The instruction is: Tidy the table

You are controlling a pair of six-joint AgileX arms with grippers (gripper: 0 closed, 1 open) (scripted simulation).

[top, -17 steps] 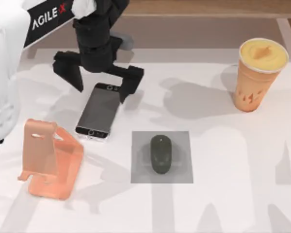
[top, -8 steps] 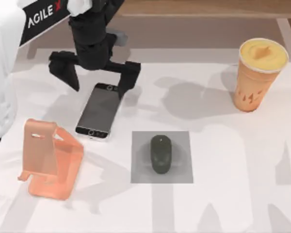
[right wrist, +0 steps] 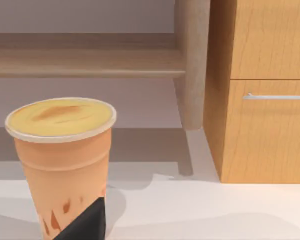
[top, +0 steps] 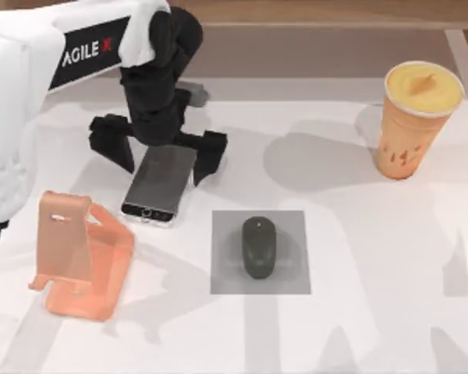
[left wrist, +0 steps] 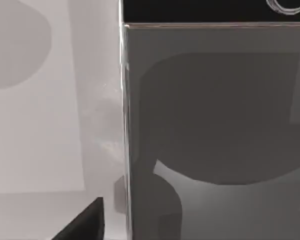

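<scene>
Left gripper (top: 161, 152): fingers wide, straddling far end of smartphone (top: 157, 185) | smartphone flat on table (top: 359, 312), far left, beside orange phone stand (top: 82, 257) | right gripper: finger state cannot tell.

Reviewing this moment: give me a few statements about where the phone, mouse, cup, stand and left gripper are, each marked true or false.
1. The left gripper is over the far end of the phone, fingers open either side. True.
2. The mouse lies on the bare table. False: it sits on the grey mat.
3. The cup stands upright at the table's right. True.
4. The phone rests in the stand. False: it lies flat on the table beside it.
5. The cup has tipped over. False: it is upright.
</scene>
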